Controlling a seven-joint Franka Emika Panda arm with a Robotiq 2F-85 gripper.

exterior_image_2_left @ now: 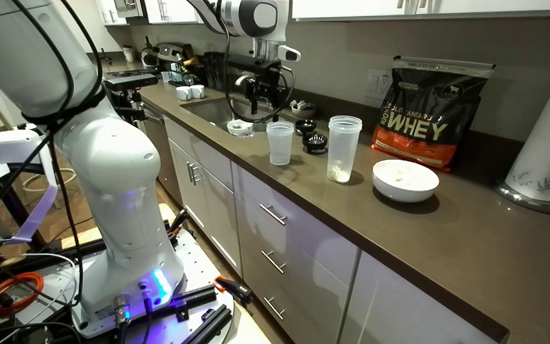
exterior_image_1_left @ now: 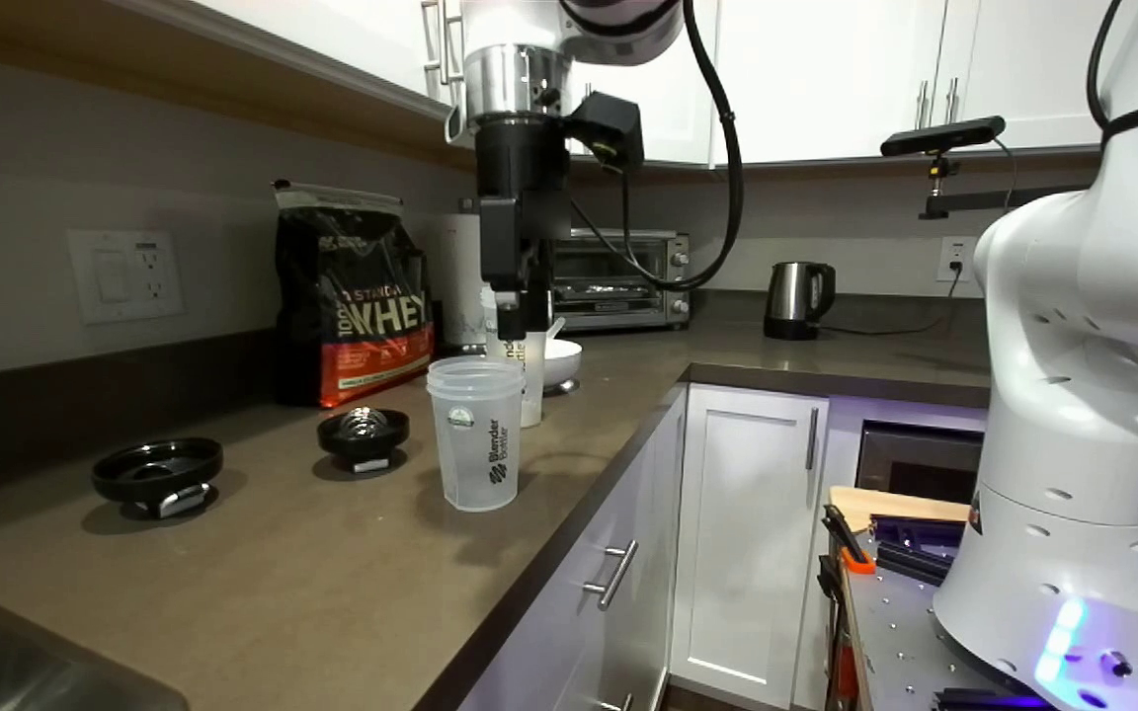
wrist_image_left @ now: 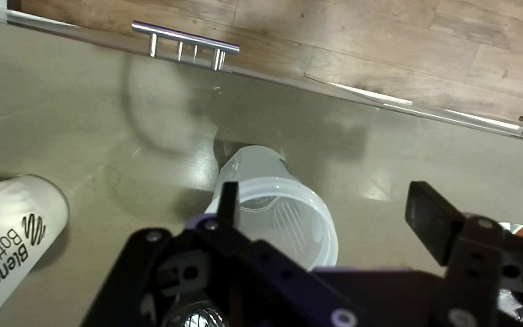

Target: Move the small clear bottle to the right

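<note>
The small clear bottle (exterior_image_1_left: 472, 434) is a translucent, lidless cup with dark lettering, upright on the counter near its front edge. It also shows in an exterior view (exterior_image_2_left: 280, 145) and in the wrist view (wrist_image_left: 261, 164), where it looks empty inside. My gripper (exterior_image_1_left: 520, 308) points down above the bottle with nothing between its fingers; it also shows in an exterior view (exterior_image_2_left: 264, 112). In the wrist view the gripper (wrist_image_left: 329, 200) is wide open. One finger overlaps the bottle's rim in that view and the other is well off to the side, over the counter. The fingers appear above the rim.
A taller clear bottle (exterior_image_2_left: 344, 149) with powder in its base stands beside the small one. Two black lids (exterior_image_1_left: 159, 469) (exterior_image_1_left: 364, 434) lie nearby. A black whey bag (exterior_image_2_left: 428, 110), a white bowl (exterior_image_2_left: 405, 180) and a paper-towel roll (exterior_image_2_left: 547, 143) stand along the counter. A sink (exterior_image_2_left: 208, 110) is beyond.
</note>
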